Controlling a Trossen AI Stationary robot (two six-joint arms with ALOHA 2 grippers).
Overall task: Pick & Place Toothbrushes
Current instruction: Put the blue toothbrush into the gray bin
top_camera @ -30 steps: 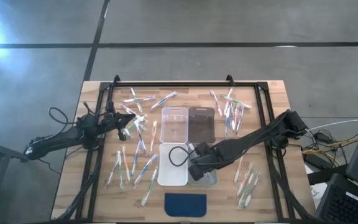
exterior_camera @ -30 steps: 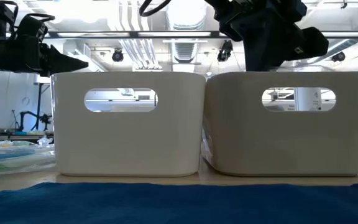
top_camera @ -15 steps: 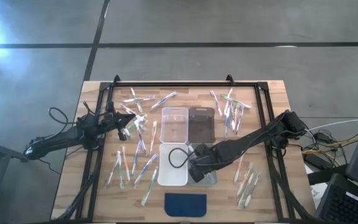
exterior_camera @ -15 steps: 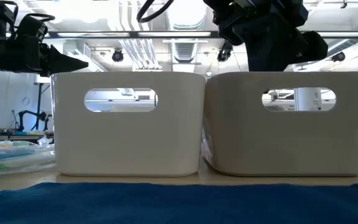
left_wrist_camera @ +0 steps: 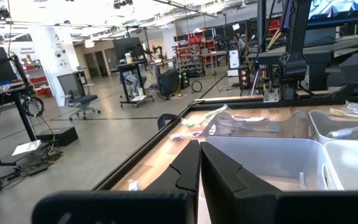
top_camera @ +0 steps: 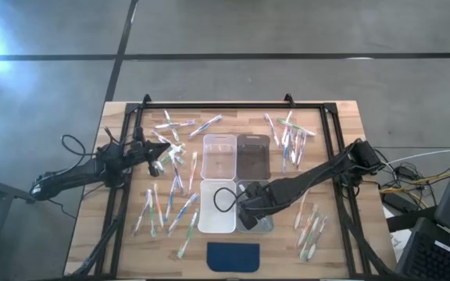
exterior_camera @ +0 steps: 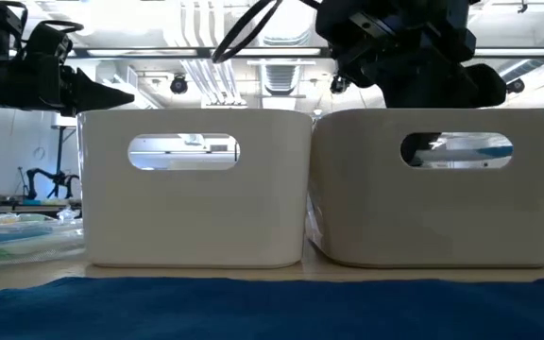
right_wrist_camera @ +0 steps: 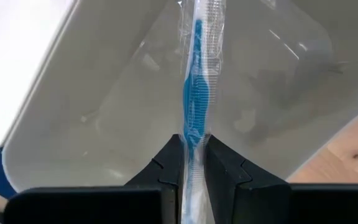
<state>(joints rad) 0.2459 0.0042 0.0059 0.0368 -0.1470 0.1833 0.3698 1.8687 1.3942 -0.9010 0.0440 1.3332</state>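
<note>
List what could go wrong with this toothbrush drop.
1. The right gripper pinches the wrapped blue toothbrush near one end, so it may swing and snag on the bin's wall when let go.
2. The clear wrapper looks slick and may cling to a finger, so release might be unclean.

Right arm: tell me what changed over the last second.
The right tool, shut on a blue toothbrush, has come lower into the front right bin; in the low view the brush now shows through that bin's handle slot. The left tool stayed shut and hovering over the loose toothbrushes. Bins unmoved.
</note>
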